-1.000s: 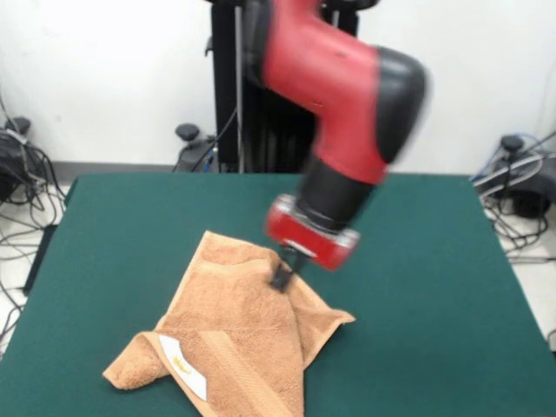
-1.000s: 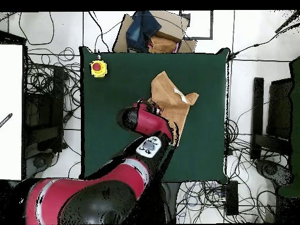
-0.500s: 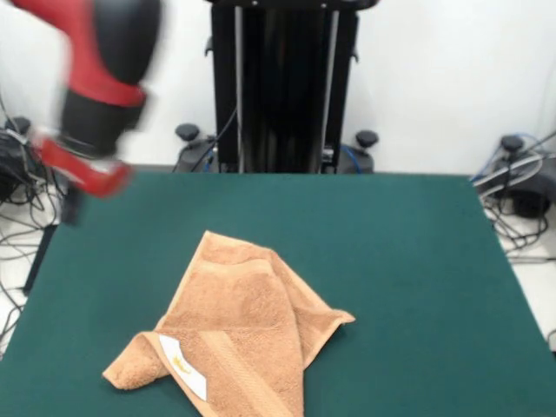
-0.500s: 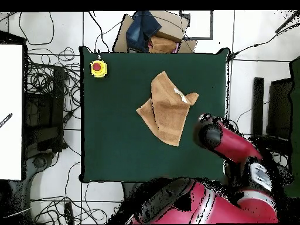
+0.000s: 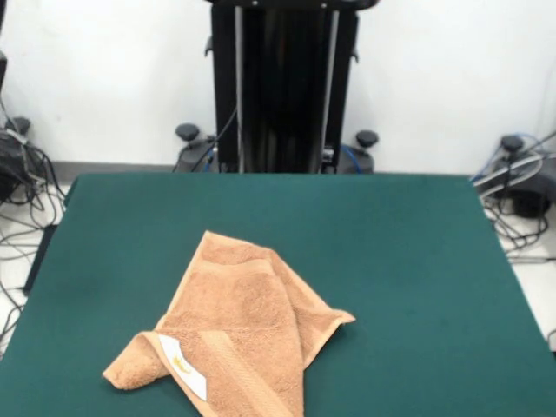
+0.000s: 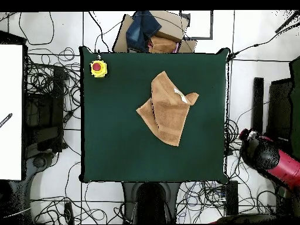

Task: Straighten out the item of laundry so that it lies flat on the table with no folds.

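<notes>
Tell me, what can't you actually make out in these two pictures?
- Gripper: absent from the front view; in the overhead view it shows beside the table, but too small to tell open or shut.
- Towel: its near edge is cut off by the front view's bottom edge; folded layers hide its underside.
- Label: print too small to read.

Green table (image 5: 408, 261), two things on it.
Folded tan towel (image 5: 234, 334) lies near the middle; yellow button box (image 6: 98, 68) sits at a corner.
</notes>
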Controlling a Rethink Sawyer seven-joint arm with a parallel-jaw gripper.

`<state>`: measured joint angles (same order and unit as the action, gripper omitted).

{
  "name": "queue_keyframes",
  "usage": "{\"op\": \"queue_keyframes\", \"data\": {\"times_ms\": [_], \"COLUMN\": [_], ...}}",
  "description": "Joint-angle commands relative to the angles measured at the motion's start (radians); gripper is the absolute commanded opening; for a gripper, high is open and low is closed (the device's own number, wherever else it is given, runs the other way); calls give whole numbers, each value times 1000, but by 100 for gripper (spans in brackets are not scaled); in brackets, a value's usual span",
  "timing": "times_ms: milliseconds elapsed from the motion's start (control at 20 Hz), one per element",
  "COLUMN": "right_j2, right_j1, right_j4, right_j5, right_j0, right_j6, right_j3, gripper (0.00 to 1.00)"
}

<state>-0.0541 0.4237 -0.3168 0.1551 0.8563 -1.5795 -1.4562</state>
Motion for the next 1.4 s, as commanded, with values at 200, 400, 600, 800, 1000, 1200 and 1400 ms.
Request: {"op": "queue_keyframes", "data": {"times_ms": [200, 400, 600, 800, 1000, 1200, 1400], "right_j2": [132, 142, 141, 58, 2, -31, -144], "right_j1": [58, 100, 143, 166, 198, 194, 144], "right_j4": [-73, -74, -94, -172, -217, -231, -239], "right_j5": [224, 281, 288, 268, 292, 360, 337], "right_j0": [-160, -165, -184, -275, -345, -414, -518], "right_j6": [99, 130, 137, 102, 62, 20, -146], "right_j3": [18, -11, -41, -24, -17, -6, 18], "gripper": [0, 0, 0, 0, 0, 0, 0]}}
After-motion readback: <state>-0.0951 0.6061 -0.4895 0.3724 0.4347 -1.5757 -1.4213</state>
